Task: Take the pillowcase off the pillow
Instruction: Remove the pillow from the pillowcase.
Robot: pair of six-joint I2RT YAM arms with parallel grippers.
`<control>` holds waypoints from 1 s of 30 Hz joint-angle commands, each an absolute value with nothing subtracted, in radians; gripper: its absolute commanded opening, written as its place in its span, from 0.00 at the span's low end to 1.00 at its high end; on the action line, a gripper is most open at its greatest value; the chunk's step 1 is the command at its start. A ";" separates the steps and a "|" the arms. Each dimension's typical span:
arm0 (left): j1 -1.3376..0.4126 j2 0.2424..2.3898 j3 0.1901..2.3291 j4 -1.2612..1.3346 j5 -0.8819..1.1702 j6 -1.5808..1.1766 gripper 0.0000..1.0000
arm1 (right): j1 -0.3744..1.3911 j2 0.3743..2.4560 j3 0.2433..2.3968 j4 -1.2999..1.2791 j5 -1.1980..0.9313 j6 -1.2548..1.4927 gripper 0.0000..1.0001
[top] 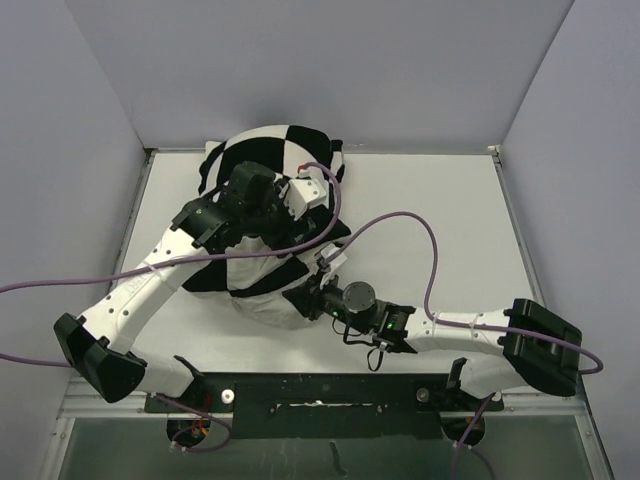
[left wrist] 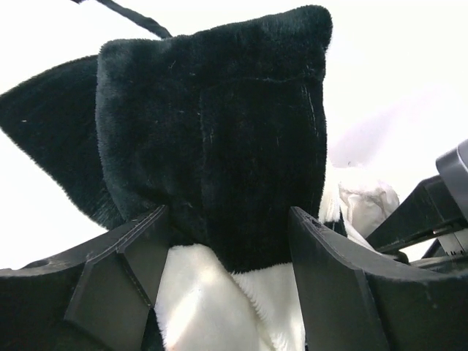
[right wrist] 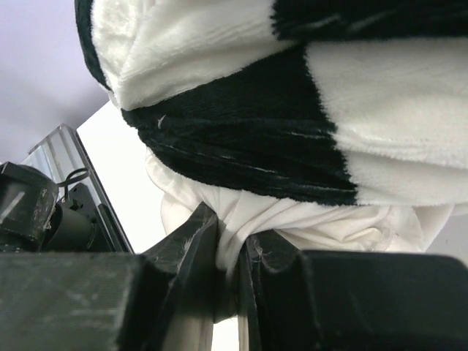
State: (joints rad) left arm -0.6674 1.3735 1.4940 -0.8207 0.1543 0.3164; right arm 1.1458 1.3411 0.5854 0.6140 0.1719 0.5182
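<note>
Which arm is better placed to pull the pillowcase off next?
Left. The left end effector straddles a fold of the pillowcase, ready to pull; the right end effector is shut on the pillow, anchoring it.

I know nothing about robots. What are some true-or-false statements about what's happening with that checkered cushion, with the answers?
1. The right gripper pinches the plain white pillow. True.
2. The pillowcase is striped red and blue. False: it has black-and-white checks.
3. The pillowcase lies fully apart from the pillow. False: it covers most of it; only the near end shows bare.
4. Black plush of the pillowcase sits between the jaws of the left gripper. True.
</note>
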 commanded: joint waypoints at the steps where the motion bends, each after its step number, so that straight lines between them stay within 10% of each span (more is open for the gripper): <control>1: -0.679 1.415 1.514 -0.887 0.202 0.355 0.61 | 1.186 1.336 0.659 0.722 0.111 0.494 0.00; 12: -0.653 1.426 1.532 -0.915 0.276 0.394 0.00 | 1.167 1.278 0.586 0.728 0.161 0.532 0.00; 22: -0.611 1.428 1.863 -0.877 0.130 0.459 0.00 | 1.100 1.235 0.446 0.692 0.261 0.670 0.00; 30: -0.558 1.329 1.636 -0.489 -0.096 0.627 0.00 | 1.089 1.215 0.358 0.641 0.299 0.756 0.00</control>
State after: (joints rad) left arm -0.5949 1.4258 1.7092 -0.8581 0.1150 0.4881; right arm 1.0851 1.2304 0.4095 0.6853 0.2668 0.6975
